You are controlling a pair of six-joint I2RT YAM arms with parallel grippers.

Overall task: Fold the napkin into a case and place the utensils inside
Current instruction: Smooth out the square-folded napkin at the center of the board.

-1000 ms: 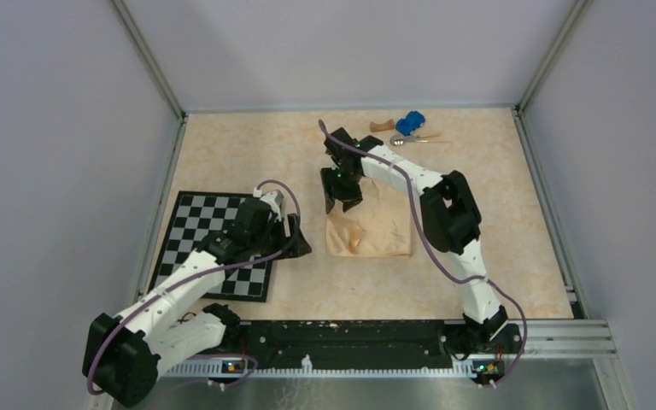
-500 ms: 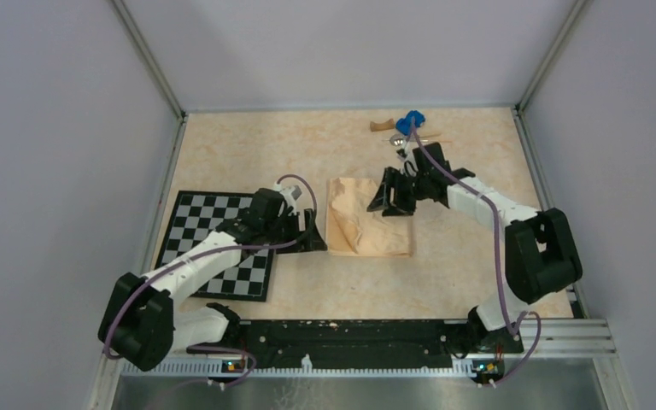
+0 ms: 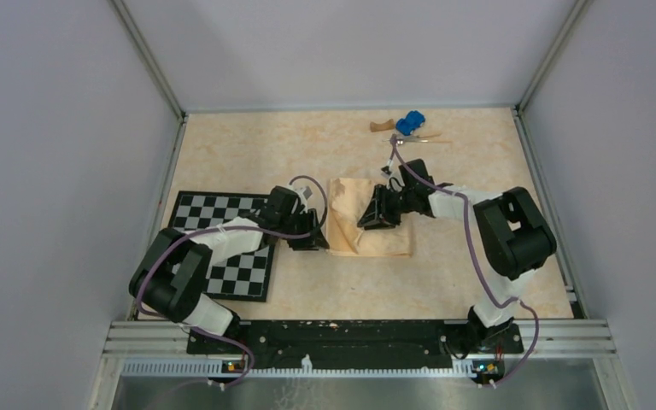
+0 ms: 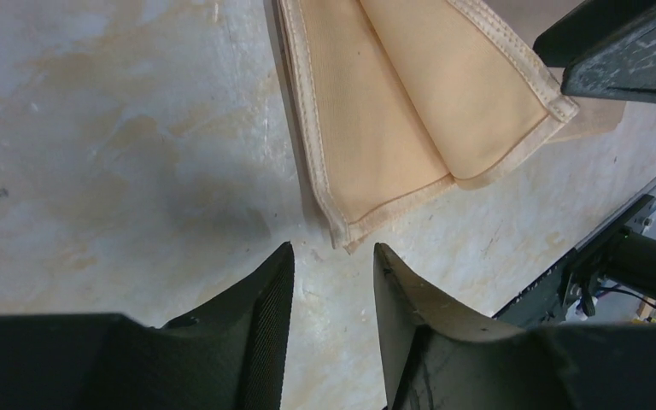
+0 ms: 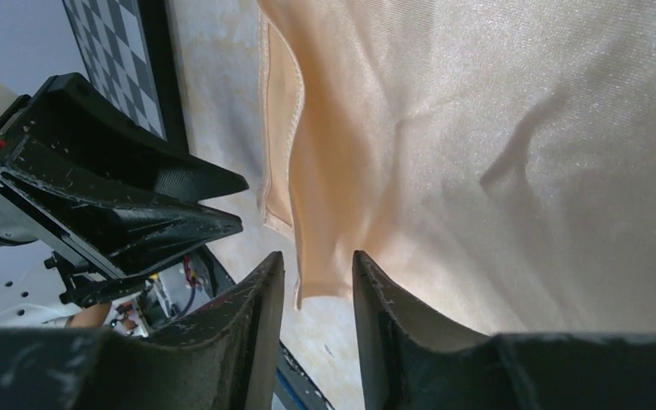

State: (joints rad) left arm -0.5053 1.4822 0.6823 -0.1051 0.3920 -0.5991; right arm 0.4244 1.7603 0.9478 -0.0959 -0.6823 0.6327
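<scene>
Marbled beige worktop (image 3: 248, 154) between grey walls carries the peach-orange cloth napkin (image 3: 389, 235), folded and rumpled near its middle. The left hand (image 4: 333, 249) sits at a corner on the napkin's left edge, released, with nothing between its fingers. The right hand (image 5: 318, 260) straddles a loose flap edge; I cannot tell whether it pinches. Slim silver utensils (image 3: 424, 137) lie at the far edge beside a blue toy car (image 3: 410, 123).

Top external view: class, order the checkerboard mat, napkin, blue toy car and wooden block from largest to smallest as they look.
1. checkerboard mat
2. napkin
3. blue toy car
4. wooden block
</scene>
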